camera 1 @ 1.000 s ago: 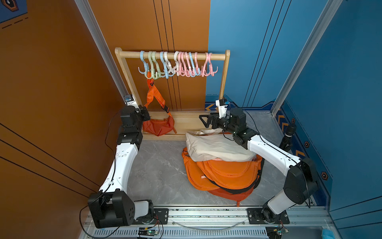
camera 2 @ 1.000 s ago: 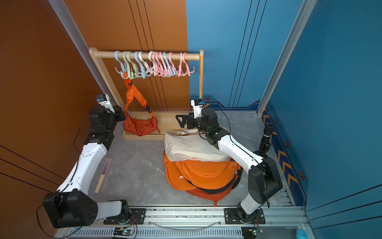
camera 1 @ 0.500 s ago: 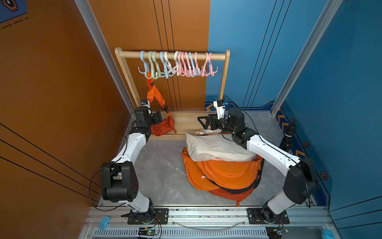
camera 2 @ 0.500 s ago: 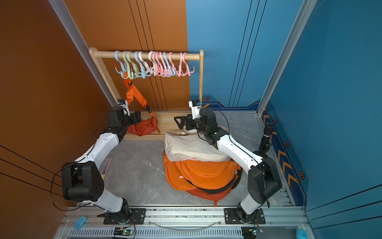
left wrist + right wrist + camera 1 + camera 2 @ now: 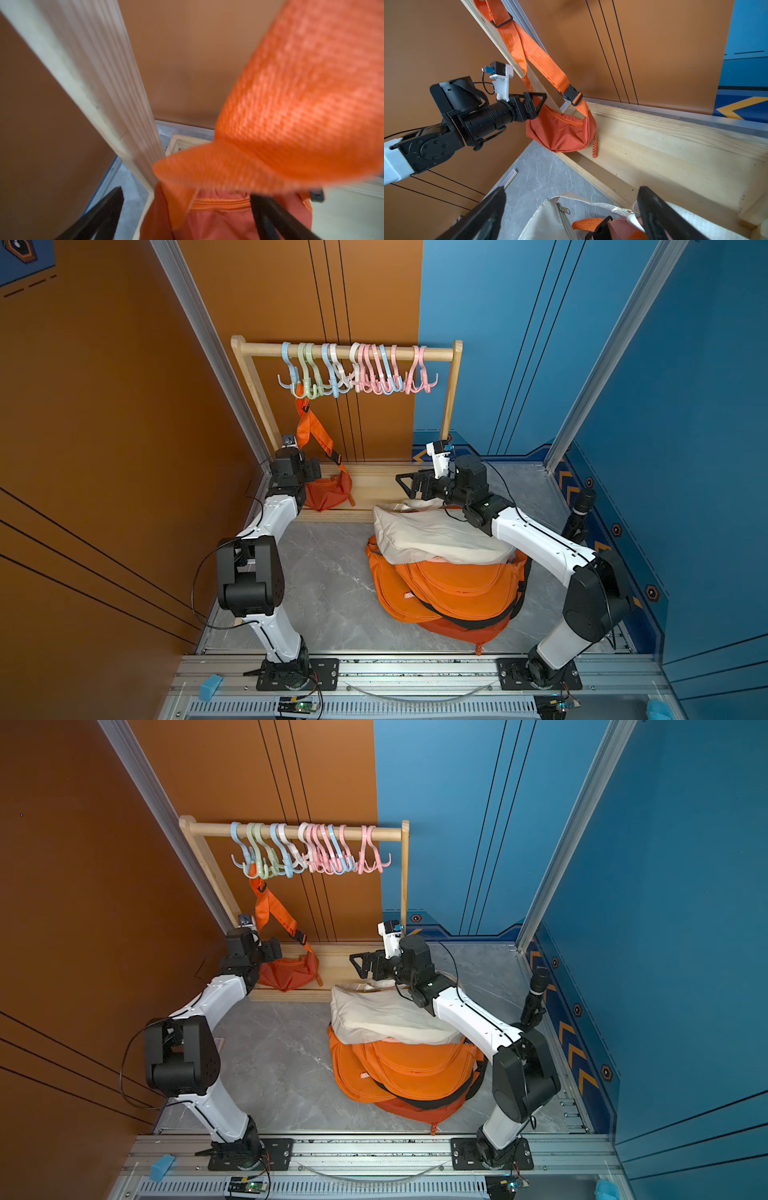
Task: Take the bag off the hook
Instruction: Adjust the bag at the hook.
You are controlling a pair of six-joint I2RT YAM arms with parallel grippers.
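A small orange bag (image 5: 328, 494) (image 5: 287, 974) (image 5: 560, 133) hangs by its orange strap (image 5: 314, 429) (image 5: 537, 56) from a green hook (image 5: 305, 388) (image 5: 259, 870) at the left end of the wooden rail. Its body rests low against the rack's base. My left gripper (image 5: 314, 470) (image 5: 275, 950) (image 5: 535, 106) is open at the bag's upper left end. In the left wrist view the zipper (image 5: 220, 202) lies between the fingers and the blurred strap (image 5: 291, 104) fills the upper right of the frame. My right gripper (image 5: 402, 484) (image 5: 356, 965) (image 5: 571, 193) hangs open and empty over a beige bag (image 5: 432, 539).
The beige bag tops a pile of orange bags (image 5: 449, 585) (image 5: 407, 1065) on the grey floor. Several pastel hooks (image 5: 374, 373) hang on the rail. The rack's left post (image 5: 254, 402) (image 5: 99, 79) and the orange wall stand close beside my left gripper. The wooden base (image 5: 664, 149) lies behind.
My left arm has folded up and carried its gripper right, up against the bag's left end, and the jaws now stand open. The right arm has shifted slightly left.
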